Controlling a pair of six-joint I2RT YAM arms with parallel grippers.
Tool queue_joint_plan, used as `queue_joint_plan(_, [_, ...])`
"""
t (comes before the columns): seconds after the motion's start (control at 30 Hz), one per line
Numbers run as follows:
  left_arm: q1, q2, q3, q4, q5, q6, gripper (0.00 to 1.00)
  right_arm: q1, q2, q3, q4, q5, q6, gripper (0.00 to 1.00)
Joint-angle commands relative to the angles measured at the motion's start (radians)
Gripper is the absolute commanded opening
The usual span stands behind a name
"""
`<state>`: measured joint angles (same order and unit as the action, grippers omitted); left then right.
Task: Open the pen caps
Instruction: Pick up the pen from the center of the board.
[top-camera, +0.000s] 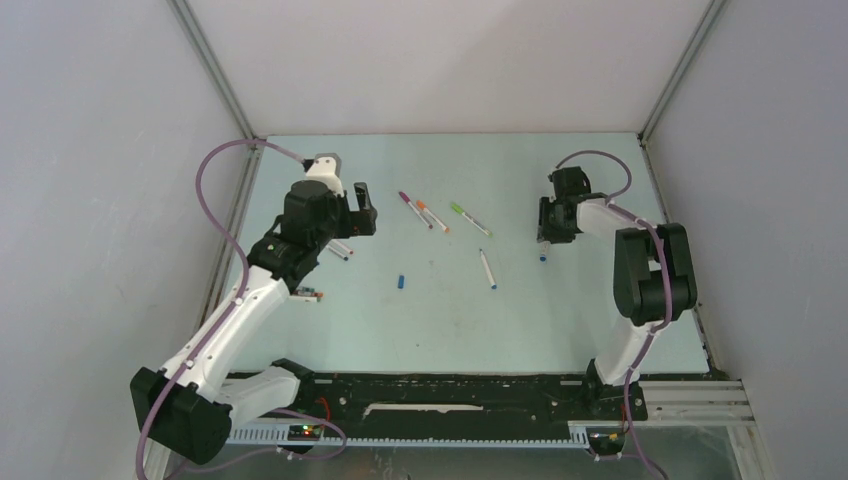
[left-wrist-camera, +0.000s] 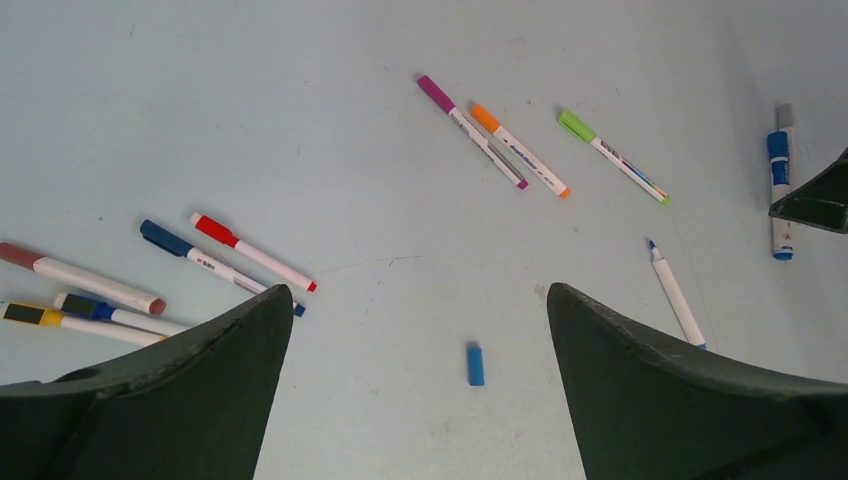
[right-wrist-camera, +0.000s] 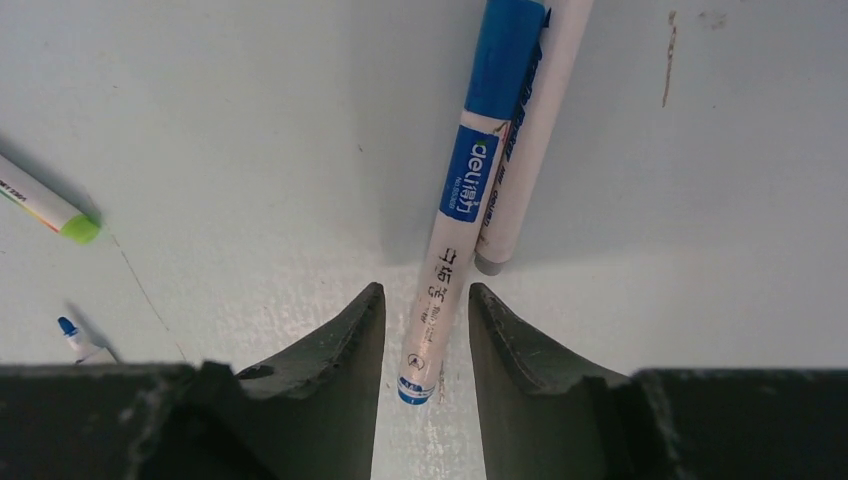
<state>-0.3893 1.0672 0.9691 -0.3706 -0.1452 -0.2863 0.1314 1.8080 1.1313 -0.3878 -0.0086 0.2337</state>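
Note:
My right gripper (right-wrist-camera: 427, 290) is low over the table, open narrowly, its jaws straddling the tail end of a blue-capped pen (right-wrist-camera: 455, 230) that lies flat; a gap shows on the left side. A grey-ended pen (right-wrist-camera: 525, 140) lies against it. My left gripper (left-wrist-camera: 420, 300) hovers wide open above a loose blue pen cap (left-wrist-camera: 475, 363), which also shows mid-table (top-camera: 401, 282). An uncapped blue pen (left-wrist-camera: 677, 296) lies to its right. Magenta (left-wrist-camera: 472, 131), orange (left-wrist-camera: 520, 150) and green (left-wrist-camera: 613, 156) capped pens lie further back.
A cluster of capped pens lies at the left, among them a red one (left-wrist-camera: 252, 251) and a dark blue one (left-wrist-camera: 200, 258), partly hidden under my left finger. White enclosure walls stand close on both sides. The arm bases sit at the near edge (top-camera: 440, 400).

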Motion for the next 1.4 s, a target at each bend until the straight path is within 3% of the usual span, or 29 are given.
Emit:
queue_joint_plan(0.0, [0.006, 0.003, 0.060, 0.002, 0.017, 0.007, 1.00, -0.014, 0.020, 0.041, -0.017, -0.032, 0.022, 0.38])
queue_joint_plan(0.33, [0.009, 0.002, 0.060, 0.002, 0.017, 0.006, 1.00, 0.004, 0.079, 0.072, -0.072, -0.070, -0.009, 0.33])
queue_joint_plan(0.77, [0.010, -0.012, 0.059, 0.000, 0.016, 0.004, 1.00, 0.104, 0.094, 0.090, -0.113, -0.060, -0.118, 0.17])
queue_joint_plan(0.9, [0.010, -0.014, 0.059, 0.000, 0.017, 0.004, 1.00, 0.134, 0.099, 0.091, -0.124, -0.036, -0.158, 0.18])
queue_joint_plan(1.17, [0.010, -0.018, 0.057, 0.002, 0.021, 0.003, 1.00, 0.139, 0.114, 0.102, -0.140, -0.030, -0.154, 0.30])
queue_joint_plan(1.37, [0.010, -0.013, 0.057, 0.004, 0.044, -0.001, 0.98, 0.135, 0.122, 0.116, -0.157, -0.044, -0.161, 0.24])
